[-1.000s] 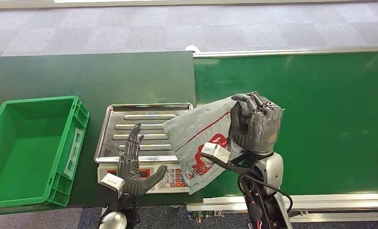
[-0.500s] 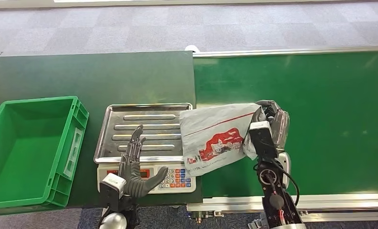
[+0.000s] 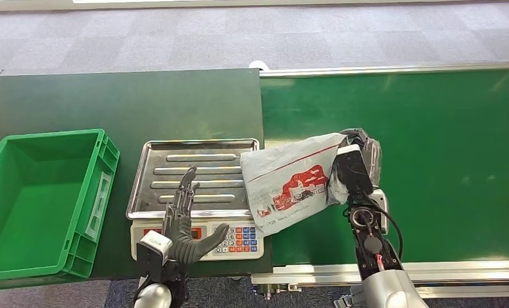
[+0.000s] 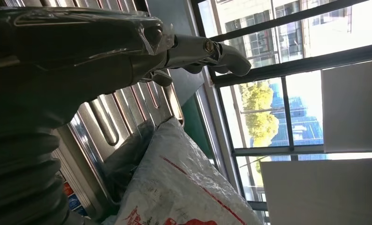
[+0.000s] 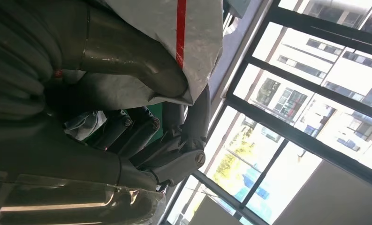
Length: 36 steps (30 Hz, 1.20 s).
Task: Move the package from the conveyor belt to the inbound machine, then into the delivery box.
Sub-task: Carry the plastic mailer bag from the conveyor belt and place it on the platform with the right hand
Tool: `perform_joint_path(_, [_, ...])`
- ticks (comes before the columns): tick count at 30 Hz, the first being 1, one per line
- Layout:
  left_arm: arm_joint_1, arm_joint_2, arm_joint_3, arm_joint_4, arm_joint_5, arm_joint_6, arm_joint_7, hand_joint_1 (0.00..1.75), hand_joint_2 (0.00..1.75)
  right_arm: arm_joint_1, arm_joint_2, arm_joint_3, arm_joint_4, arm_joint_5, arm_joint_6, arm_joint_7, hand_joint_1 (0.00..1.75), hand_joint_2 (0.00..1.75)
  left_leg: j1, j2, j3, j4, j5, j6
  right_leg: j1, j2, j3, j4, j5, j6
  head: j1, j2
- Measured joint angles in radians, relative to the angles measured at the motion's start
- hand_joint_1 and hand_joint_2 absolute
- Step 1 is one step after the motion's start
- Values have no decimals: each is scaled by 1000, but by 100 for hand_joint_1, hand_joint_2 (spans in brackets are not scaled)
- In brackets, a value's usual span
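- My right hand (image 3: 359, 168) grips the package (image 3: 294, 183) by its trailing edge. In the right wrist view my thumb (image 5: 127, 51) presses on the bag's skin and my fingers (image 5: 141, 136) curl under it.
- Package is a grey poly mailer with a red print. It stretches away from my right hand toward the inbound machine (image 3: 197, 192).
- Far corner of the bag overlaps the near edge of the steel weighing tray (image 3: 181, 168). The rest hangs over the gap and the conveyor belt (image 3: 444, 147). I can't tell how much weight the tray carries yet.
- My left hand (image 3: 182, 221) hovers over the front of the tray and the keypad, fingers spread and straight, holding nothing. The bag sits just beside it, not touching as far as I can see; the left wrist view shows the bag on the tray ribs beyond my fingers (image 4: 207, 49).
- Progress: pickup off the belt looks done — placement on the machine is partway, bag not centred on the tray.
- Left to do: get the whole bag onto the tray, let go, then carry it to the green delivery box (image 3: 40, 199) — that sits well beyond my left hand, nothing in it.
- Risk, my call: slack bag could slide off the tray edge if I let go now.
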Motion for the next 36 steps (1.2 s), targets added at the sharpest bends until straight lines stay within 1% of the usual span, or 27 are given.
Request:
perform_joint_path(5, [-14, -5, -3, 4, 0, -7, 1, 0, 175, -32, 22, 7, -4, 10, 10, -5, 175, 175, 0, 0, 0, 0, 0, 0, 0, 0, 0, 0, 0, 0, 0, 0])
perform_joint_path(10, [-30, -15, -3, 11, 0, -13, 10, 0, 175, -46, 41, 24, -44, 9, 30, -8, 175, 175, 0, 0, 0, 0, 0, 0, 0, 0, 0, 0, 0, 0, 0, 0])
perform_joint_path(16, [-31, -19, -3, 13, -7, -31, 19, 0, 175, -49, 54, 52, -74, -16, 85, 8, 175, 175, 0, 0, 0, 0, 0, 0, 0, 0, 0, 0, 0, 0, 0, 0])
perform_joint_path(20, [-31, -19, -3, 13, -14, -41, 21, 0, 175, -60, 64, 69, -65, -52, 145, 33, 175, 175, 0, 0, 0, 0, 0, 0, 0, 0, 0, 0, 0, 0, 0, 0])
perform_joint_path(24, [-36, -19, -3, 15, -16, -52, 25, 0, 175, -91, 79, 73, -6, -100, 245, 46, 175, 175, 0, 0, 0, 0, 0, 0, 0, 0, 0, 0, 0, 0, 0, 0])
perform_joint_path(27, [-46, -20, -5, 18, -16, -60, 25, 0, 175, -116, 95, 73, 54, -124, 310, 25, 175, 175, 0, 1, 0, 0, 0, 0, 0, 0, 0, 0, 0, 0, 0, 0])
perform_joint_path(32, [-63, -21, -12, 29, -16, -67, 27, 0, 175, -156, 118, 80, 140, -139, 372, -26, 175, 175, 0, 2, 1, 0, 0, 0, 0, 2, 0, 0, 0, 0, 0, 0])
perform_joint_path(36, [-77, -23, -19, 36, -15, -74, 27, 0, 175, -177, 133, 89, 177, -142, 422, -58, 175, 175, 0, 4, 1, 0, 0, 0, 1, 3, 0, 0, 0, 0, 0, 0])
